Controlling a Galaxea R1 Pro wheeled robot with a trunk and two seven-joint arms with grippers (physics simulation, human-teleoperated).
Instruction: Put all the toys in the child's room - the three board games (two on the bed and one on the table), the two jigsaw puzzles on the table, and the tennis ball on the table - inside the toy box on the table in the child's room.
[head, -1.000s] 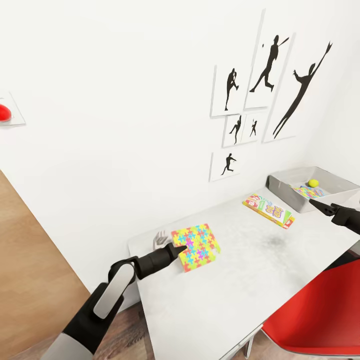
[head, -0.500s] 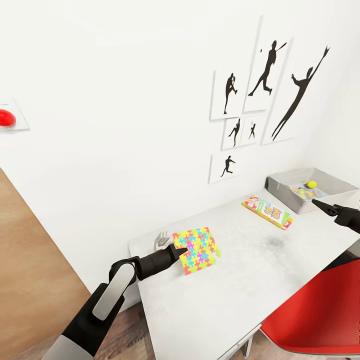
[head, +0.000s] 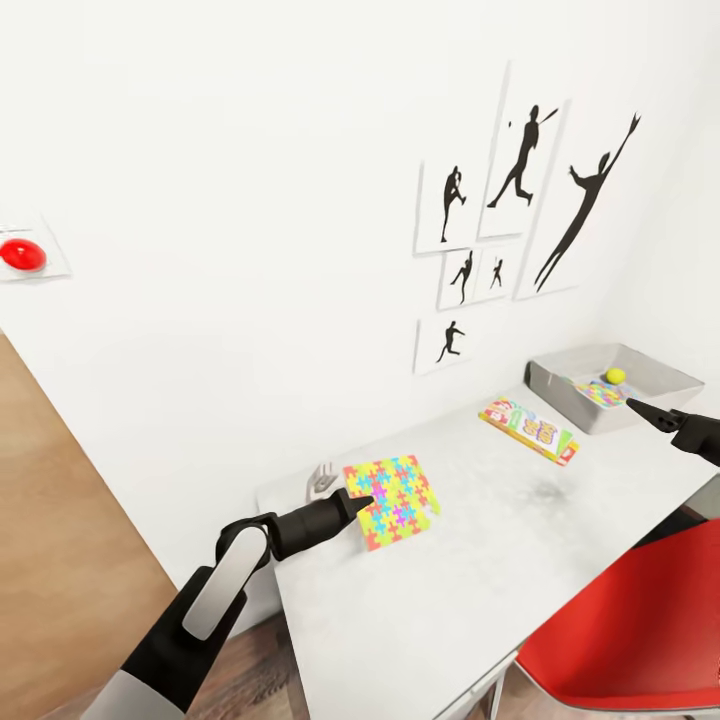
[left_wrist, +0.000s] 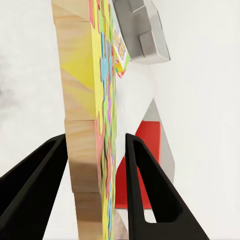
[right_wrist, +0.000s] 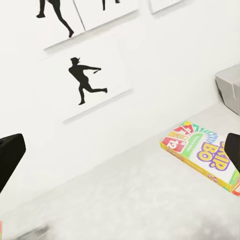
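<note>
My left gripper (left_wrist: 95, 165) has its fingers spread around the puzzle's (head: 392, 496) edge at the table's (head: 480, 570) near end. It looks thin, stiff and light, so I'd pinch that edge squarely.

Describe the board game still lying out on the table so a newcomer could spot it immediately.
Start at the pale table under the silhouette posters, then look toward its far right end where the grey toy box sits. Just before that box lies the board game, flat on the tabletop: a printed white-green-red "SKIP BO" box, unlike the jigsaw puzzle of interlocking bright pieces.
</note>
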